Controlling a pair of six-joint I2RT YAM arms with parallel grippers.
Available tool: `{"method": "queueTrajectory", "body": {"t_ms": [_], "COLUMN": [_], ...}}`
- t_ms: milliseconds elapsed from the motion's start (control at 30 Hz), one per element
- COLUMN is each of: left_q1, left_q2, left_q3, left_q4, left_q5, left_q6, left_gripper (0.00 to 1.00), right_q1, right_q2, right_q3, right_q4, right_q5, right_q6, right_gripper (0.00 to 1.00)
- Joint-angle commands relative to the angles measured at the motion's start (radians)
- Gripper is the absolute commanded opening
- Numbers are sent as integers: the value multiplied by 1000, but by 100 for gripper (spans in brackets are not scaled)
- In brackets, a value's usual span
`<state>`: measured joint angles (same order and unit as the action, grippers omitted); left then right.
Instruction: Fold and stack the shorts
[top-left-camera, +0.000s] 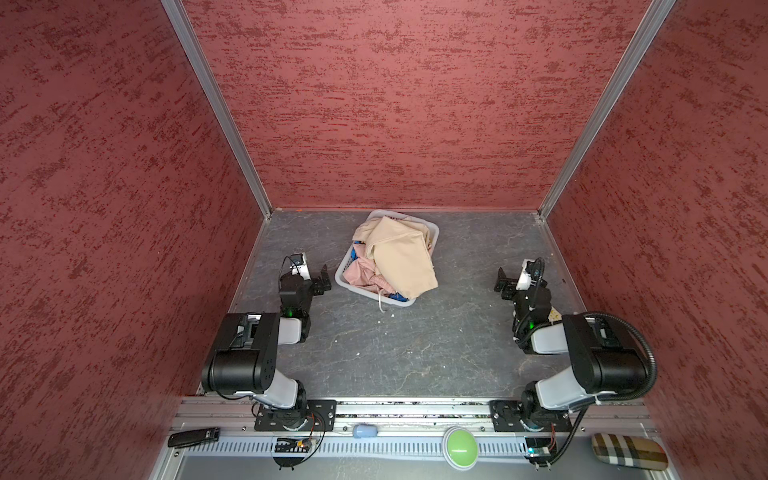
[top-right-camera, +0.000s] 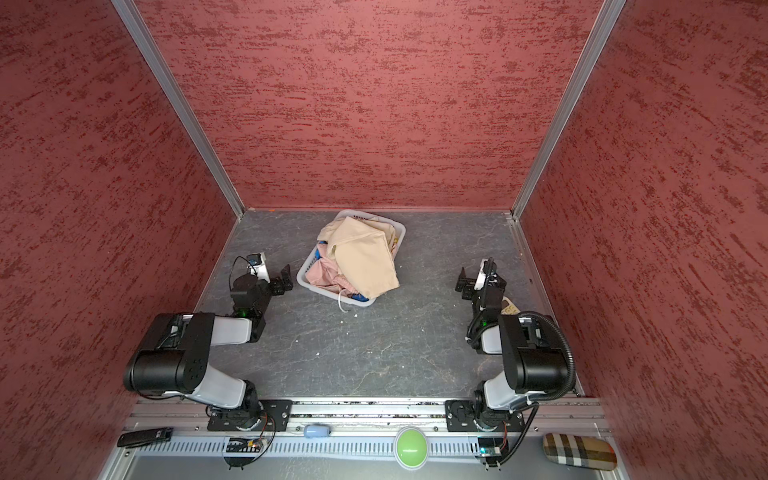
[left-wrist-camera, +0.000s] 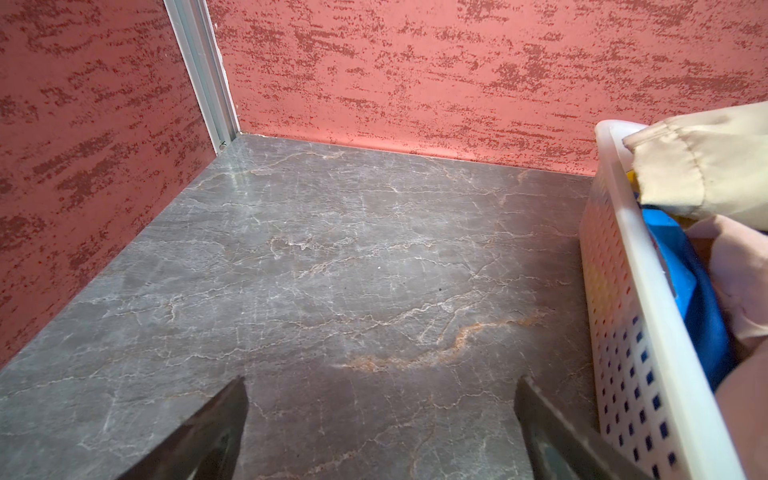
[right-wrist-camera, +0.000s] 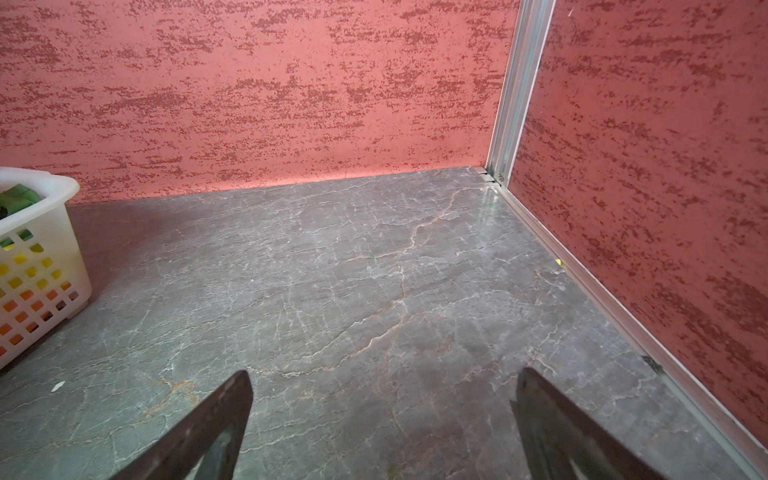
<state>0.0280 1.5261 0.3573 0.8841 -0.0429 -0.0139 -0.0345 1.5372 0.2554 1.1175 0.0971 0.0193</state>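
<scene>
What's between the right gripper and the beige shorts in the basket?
Only bare grey tabletop lies between the right gripper and the beige shorts heaped in the white basket, seen in both top views.

The beige shorts (top-left-camera: 401, 253) lie crumpled on top of the heap in the basket (top-left-camera: 353, 289), one leg draped over its near rim. The pink shorts (top-left-camera: 361, 272) are bunched beneath them on the left. Only shiny blue bits of the striped shorts (left-wrist-camera: 685, 286) show underneath.

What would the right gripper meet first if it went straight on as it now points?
Probably the right gripper meets bare table first, then the back wall; the basket stands aside.
</scene>
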Motion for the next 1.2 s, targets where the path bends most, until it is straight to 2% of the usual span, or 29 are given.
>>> {"method": "queueTrajectory", "body": {"t_ms": [0,167,233,367,433,500,567,633,733,800,933,1067,1167], "left_q1": [3,0,-2,28,35,45,49,59,62,60,76,93,95], "left_q2": [8,8,-15,-136,-172,-221,-288,-340,-357,-336,-272,-169,-105], "left_q3": [13,17,32,251,327,386,429,486,598,640,620,618,614], "left_q4": [29,21,-20,-508,-649,-775,-855,-948,-1121,-1167,-1133,-1105,-1079], "left_q5": [9,7,-8,-145,-265,-277,-227,-145,-22,125,293,416,487], "left_q6": [-7,-3,-7,-89,-153,-208,-272,-337,-410,-422,-538,-599,-635], "left_gripper": [99,99,99,99,99,99,99,99,99,99,100,99,99], "right_q1": [2,3,8,7,7,7,7,7,34,103,312,501,566], "right_q2": [6,4,-41,-271,-325,-391,-467,-519,-506,-451,-316,-132,-25], "right_q3": [25,18,15,68,96,122,154,209,326,390,507,671,740], "right_q4": [35,51,36,-248,-337,-423,-535,-620,-801,-872,-938,-1024,-1038], "right_q5": [-3,10,83,222,218,183,187,69,-4,1,70,86,101], "right_q6": [-5,-7,14,82,126,196,377,415,523,546,548,595,623], "right_gripper": [99,99,99,99,99,99,99,99,99,99,99,99,99]}}
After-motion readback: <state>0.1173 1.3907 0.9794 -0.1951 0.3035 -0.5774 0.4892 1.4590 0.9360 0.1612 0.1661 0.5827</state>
